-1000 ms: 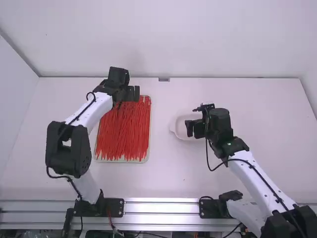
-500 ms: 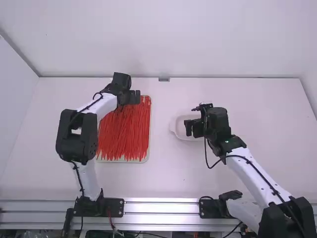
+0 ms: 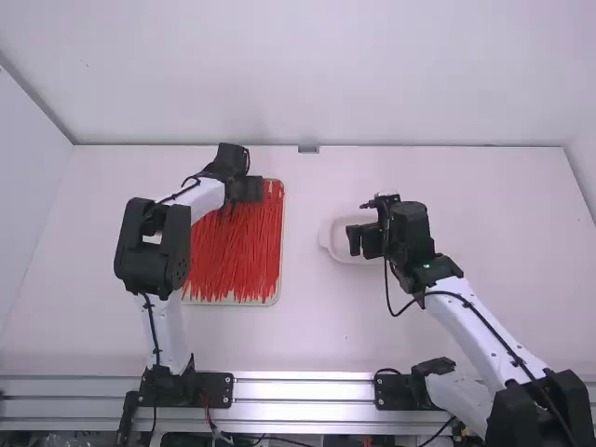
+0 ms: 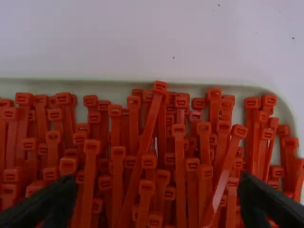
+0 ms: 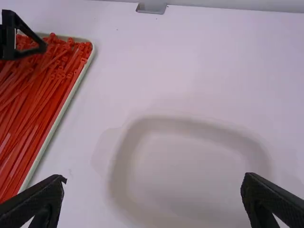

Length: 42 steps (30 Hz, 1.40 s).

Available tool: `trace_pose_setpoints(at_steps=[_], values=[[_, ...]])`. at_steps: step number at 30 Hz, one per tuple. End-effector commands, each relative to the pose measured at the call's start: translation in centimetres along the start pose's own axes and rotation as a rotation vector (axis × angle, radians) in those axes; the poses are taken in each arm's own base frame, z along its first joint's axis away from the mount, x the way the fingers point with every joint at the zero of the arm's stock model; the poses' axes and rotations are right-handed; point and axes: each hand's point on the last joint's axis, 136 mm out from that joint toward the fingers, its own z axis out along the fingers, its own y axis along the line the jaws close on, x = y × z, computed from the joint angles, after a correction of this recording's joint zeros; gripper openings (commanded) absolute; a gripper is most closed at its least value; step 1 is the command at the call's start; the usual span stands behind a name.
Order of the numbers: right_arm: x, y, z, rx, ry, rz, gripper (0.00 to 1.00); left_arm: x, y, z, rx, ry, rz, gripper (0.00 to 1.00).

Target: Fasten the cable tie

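Nearest the camera, the R gripper point(image 3: 361, 239) is held over the white dish point(image 3: 330, 238), which is set nr the middle of the table point(image 3: 484, 205). Its jaws are spread wide w/ nothing gripped btwn them. To the left of the dish & apart from it, a pale tray point(image 3: 281, 244) is laid lengthwise away from the camera. It is heaped w/ red cable ties point(image 3: 237, 247), most laid straight along the tray w/ heads at the far end, a few crossed over the rest. At that far end the L gripper point(image 3: 244, 189) is held low over the tie heads, jaws spread wide, no tie gripped. Whether the fingertips touch the pile can't be told. Farthest off, a small grey bracket point(image 3: 308, 148) is seen at the table's back edge by the wall.
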Motion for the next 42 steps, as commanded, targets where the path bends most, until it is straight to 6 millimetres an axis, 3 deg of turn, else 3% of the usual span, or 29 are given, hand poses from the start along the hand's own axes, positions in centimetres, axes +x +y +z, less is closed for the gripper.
trace_pose_setpoints(at_steps=[1,12,20,29,39,42], values=[[-1.7,0.1,-0.3,-0.003,-0.035,0.001,0.99,0.6,0.5,0.7,-0.003,0.018,-0.009,0.73],[-1.7,0.1,-0.3,-0.003,-0.035,0.001,0.99,2.1,0.9,2.3,-0.011,0.056,-0.017,0.60],[-1.8,0.1,-0.3,-0.002,-0.036,0.001,0.99,2.0,0.9,2.3,-0.012,0.052,-0.018,0.53],[-1.8,0.1,-0.3,-0.003,-0.036,0.001,0.99,1.0,0.8,1.8,-0.013,0.044,-0.018,0.57],[-1.8,0.1,-0.3,-0.002,-0.036,-0.002,0.99,-0.1,0.6,0.9,-0.013,0.054,-0.018,0.54],[-1.8,0.1,-0.3,-0.003,-0.036,-0.002,0.99,0.2,0.6,0.9,-0.018,0.067,-0.030,0.49]])
